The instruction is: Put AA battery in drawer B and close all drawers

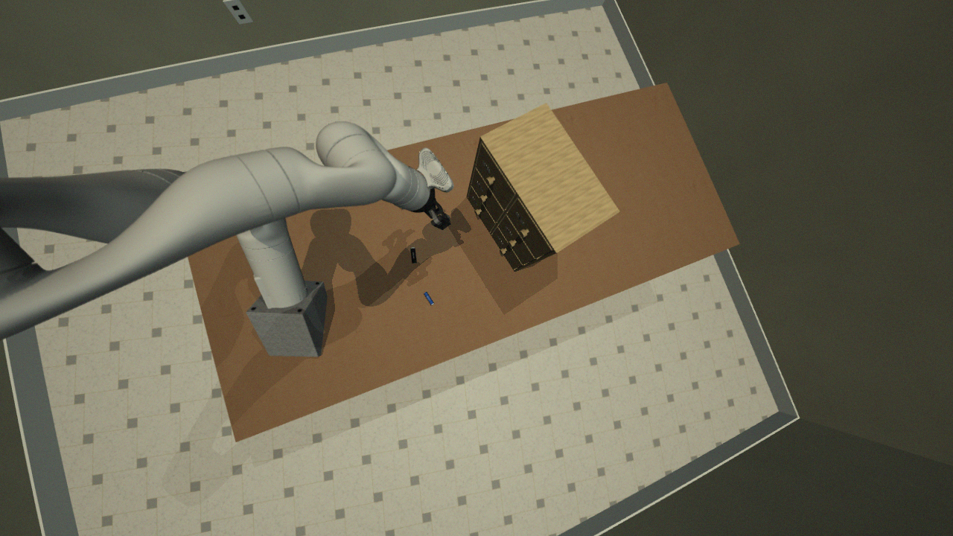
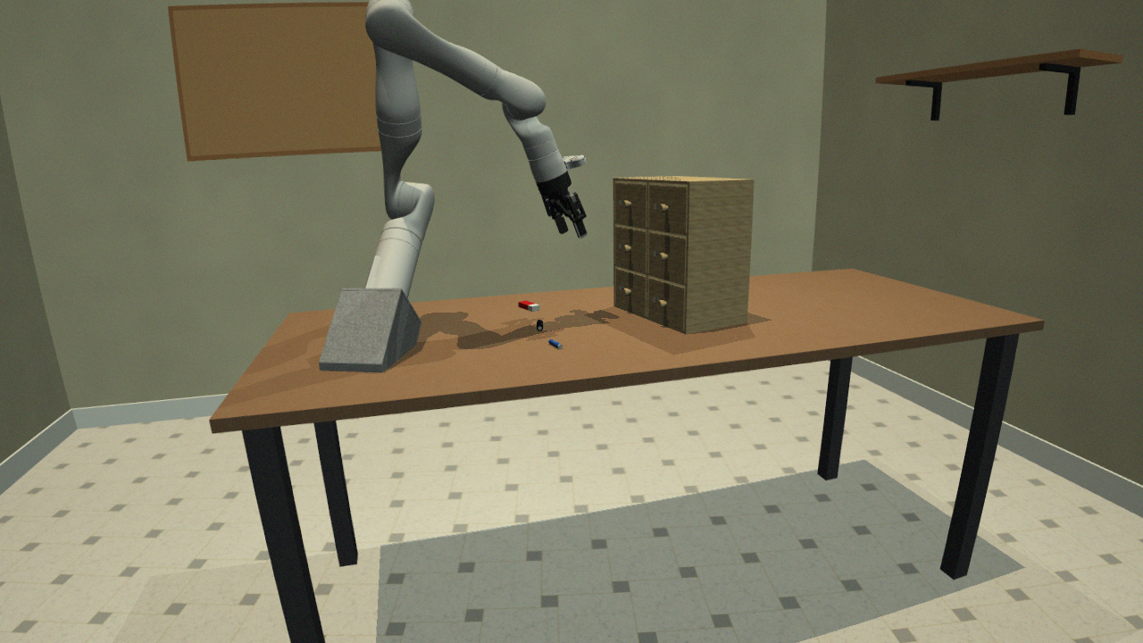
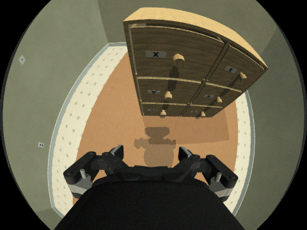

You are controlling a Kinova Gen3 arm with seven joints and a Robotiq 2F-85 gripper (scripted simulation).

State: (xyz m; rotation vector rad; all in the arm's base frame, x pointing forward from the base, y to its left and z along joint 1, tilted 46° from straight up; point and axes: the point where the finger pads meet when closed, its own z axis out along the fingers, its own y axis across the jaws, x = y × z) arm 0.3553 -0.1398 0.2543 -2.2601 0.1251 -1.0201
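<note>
The AA battery looks to be the small blue cylinder (image 1: 428,298) (image 2: 555,344), lying on the table; the wrist view does not show it. The chest (image 1: 549,176) (image 2: 719,255) (image 3: 179,14) stands upright. Its drawers look pushed in. The middle-left drawer (image 2: 636,262) (image 3: 185,91) has a blurred label that looks like B; the one above it reads X. My gripper (image 1: 441,223) (image 2: 571,229) (image 3: 151,153) is open and empty. It hangs above the table in front of the chest, pointing steeply down, clear of the knobs and away from the battery.
A black object (image 1: 412,254) (image 2: 539,325) lies near the blue cylinder, on the side toward the back. A red and white block (image 2: 528,305) lies farther back. Both are on the table (image 1: 660,173) (image 2: 895,307). Round knobs stick out of the chest's front.
</note>
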